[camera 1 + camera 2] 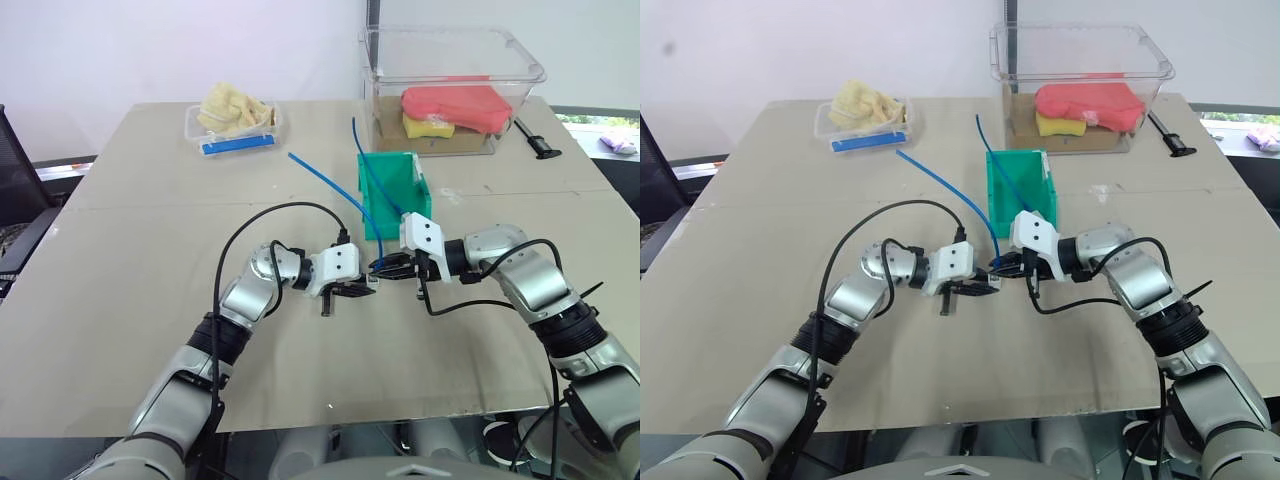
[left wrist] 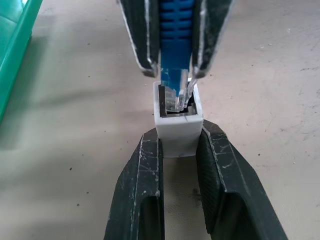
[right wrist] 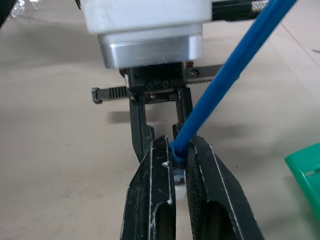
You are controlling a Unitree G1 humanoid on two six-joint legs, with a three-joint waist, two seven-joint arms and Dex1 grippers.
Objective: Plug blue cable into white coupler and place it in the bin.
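So the left gripper [image 2: 179,150] has its two black fingers [image 2: 140,190] clamped on either side of the white coupler [image 2: 178,125], socket hole facing away from the wrist. Coming in from the opposite side, the right gripper [image 3: 180,160] is pinched tight on the blue boot at the end of the blue cable [image 3: 235,70], and the clear plug [image 2: 175,95] is sitting right at the mouth of the socket, tip partly inside; can't tell if it's clicked all the way in. The two grippers meet nose to nose just above the table [image 1: 150,300], roughly in the middle front of it. From the right gripper the cable rises and runs off to the left of the bin [image 1: 392,190], which sits just behind the two grippers, its green wall also poking into the left wrist view. The far end of the cable hangs free, left of the bin. Further back on the right there's a large clear tub [image 1: 450,70] with red and yellow stuff inside, and over on the left a shallow clear tray [image 1: 232,125] with a blue strip and some pale yellowish items.
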